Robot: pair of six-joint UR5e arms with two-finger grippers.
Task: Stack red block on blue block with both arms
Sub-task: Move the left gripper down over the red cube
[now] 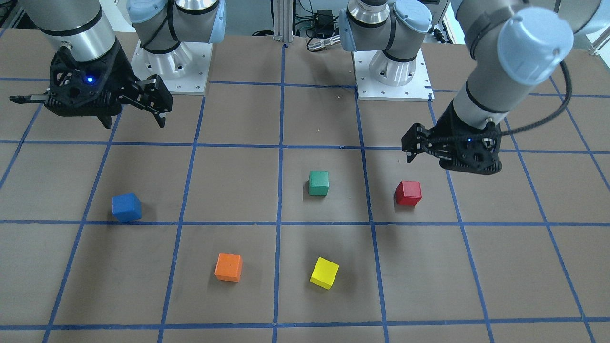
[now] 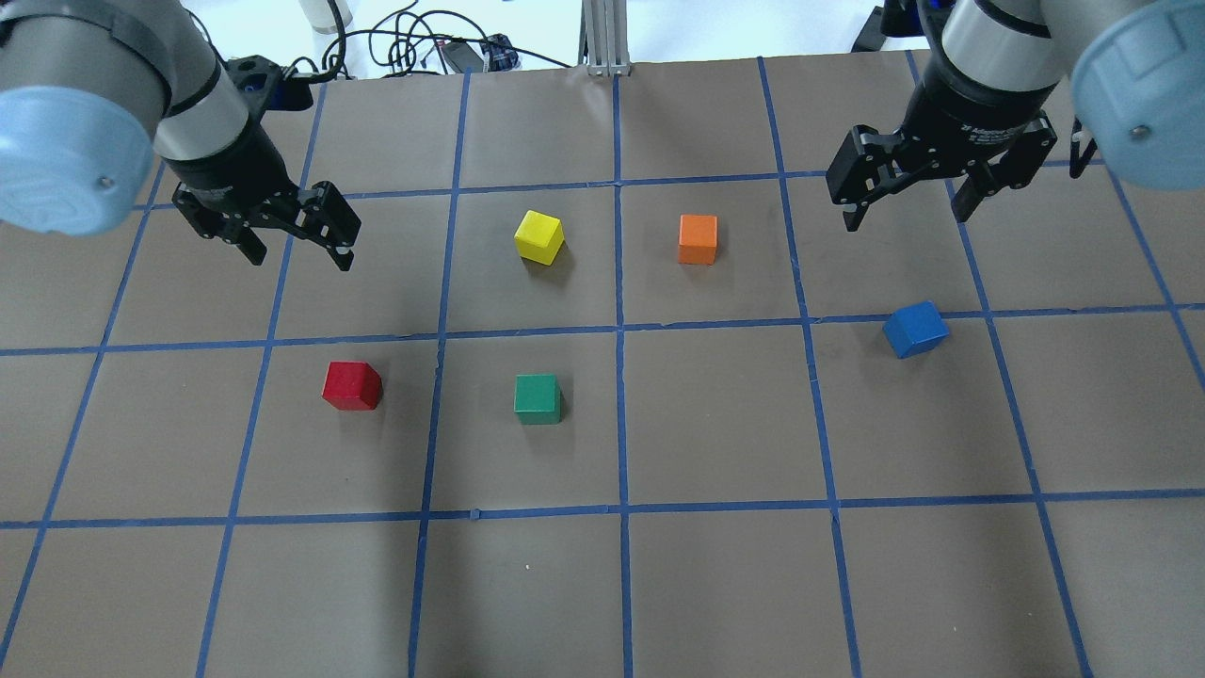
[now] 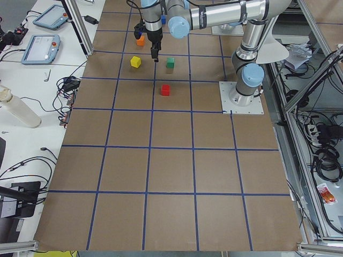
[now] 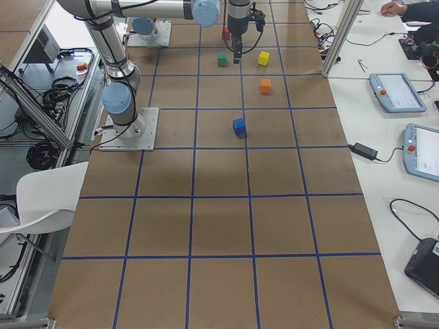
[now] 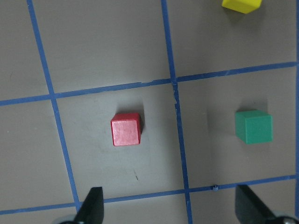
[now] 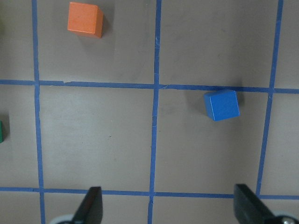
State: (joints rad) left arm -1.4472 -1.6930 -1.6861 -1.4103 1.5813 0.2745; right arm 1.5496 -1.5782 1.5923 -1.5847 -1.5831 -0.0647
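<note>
Ideally the left gripper (image 2: 301,254), wide open and empty, centres over the red block (image 2: 352,386), lying nearer one finger, before descending; the right gripper (image 2: 906,218) also gapes empty.

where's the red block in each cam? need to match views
Front-facing: red block right of centre.
Overhead: red block left of centre.
Exterior left: red block upper middle.
Exterior right: red block near top, centre.
Left wrist: red block centre-left.
Right wrist: not in it.
Landmark: green block beside it.
</note>
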